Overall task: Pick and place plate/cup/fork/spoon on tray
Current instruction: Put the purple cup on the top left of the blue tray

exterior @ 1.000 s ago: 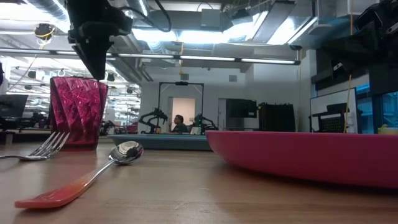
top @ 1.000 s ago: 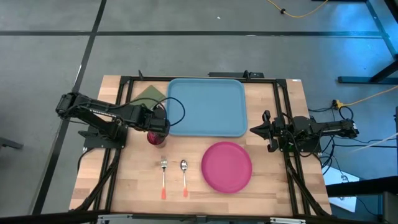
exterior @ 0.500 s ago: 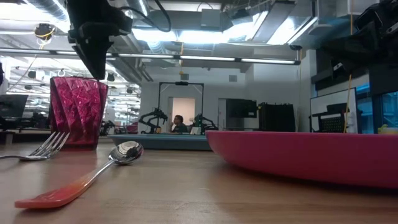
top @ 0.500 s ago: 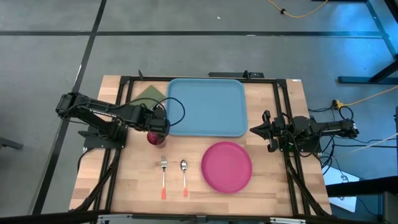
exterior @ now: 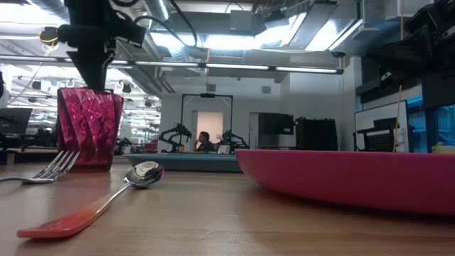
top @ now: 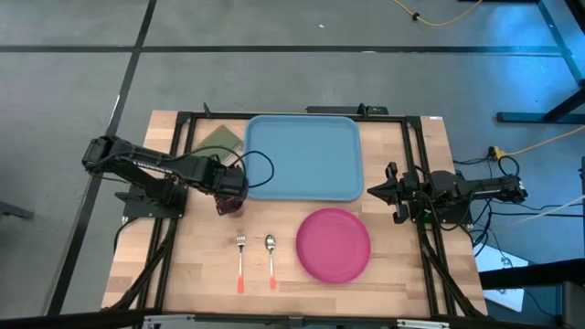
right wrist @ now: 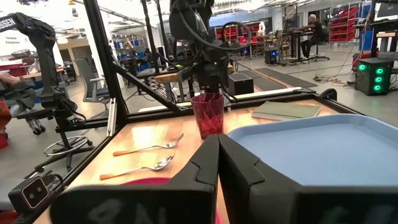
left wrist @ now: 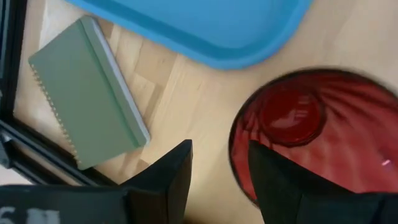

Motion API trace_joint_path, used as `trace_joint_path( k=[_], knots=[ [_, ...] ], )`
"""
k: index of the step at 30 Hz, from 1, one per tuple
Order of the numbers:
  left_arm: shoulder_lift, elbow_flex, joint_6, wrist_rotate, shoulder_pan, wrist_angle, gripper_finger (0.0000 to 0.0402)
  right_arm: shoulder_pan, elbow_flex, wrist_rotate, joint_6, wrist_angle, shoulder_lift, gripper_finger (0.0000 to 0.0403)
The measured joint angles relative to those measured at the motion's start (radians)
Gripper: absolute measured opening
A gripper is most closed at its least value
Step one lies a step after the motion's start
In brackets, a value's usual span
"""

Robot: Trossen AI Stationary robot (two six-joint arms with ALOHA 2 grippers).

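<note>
The dark red cup (top: 228,205) stands upright on the wood just off the light blue tray's (top: 303,157) near left corner. My left gripper (left wrist: 217,180) is open right above it, pointing down, its fingers on either side of the cup's rim (left wrist: 234,149) on the side toward the table's back. The pink plate (top: 333,244), the fork (top: 240,258) and the spoon (top: 271,258) lie flat on the table nearer the front. My right gripper (top: 373,191) is shut and empty by the tray's right edge. My left gripper comes at the cup from above, one finger (left wrist: 168,180) outside the rim and one (left wrist: 280,180) over the hollow. I cannot tell whether either finger touches the wall. The cup stands on its base on the table.
An olive-green pad (top: 218,139) lies at the tray's far left corner, just beyond the left gripper. Black frame rails run along the table's left and right sides. Bare wood lies between cup, cutlery and plate.
My left gripper has shifted a little toward the table's left edge above the cup, from over its right part to about midway between its left and right. The cup, plate, fork and spoon have stayed put.
</note>
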Motion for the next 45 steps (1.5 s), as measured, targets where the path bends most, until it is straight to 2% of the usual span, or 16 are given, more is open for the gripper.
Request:
trace_joint_path(
  k=[9,14,25,37,41,45],
  knots=[
    [-0.012,-0.015,0.028,0.003,0.032,0.014,0.0149,0.0,0.0,0.0,0.0,0.0,0.0,0.0014],
    [-0.012,-0.015,0.028,0.055,0.051,0.024,0.0149,0.0,0.0,0.0,0.0,0.0,0.0,0.0014],
    [-0.011,-0.1,0.036,0.044,0.053,0.108,0.0149,0.0,0.0,-0.002,0.0,-0.002,0.0,0.0014],
    [-0.011,-0.103,0.018,0.043,0.053,0.205,0.0149,0.0,0.0,-0.001,0.0,-0.002,0.0,0.0014],
    [-0.009,-0.103,0.054,0.042,0.053,0.203,0.0134,0.0,0.0,-0.001,0.0,-0.002,0.0,0.0014],
    [-0.009,-0.103,0.07,0.042,0.053,0.202,0.0095,0.0,0.0,-0.001,0.0,-0.002,0.0,0.0014]
  ],
)
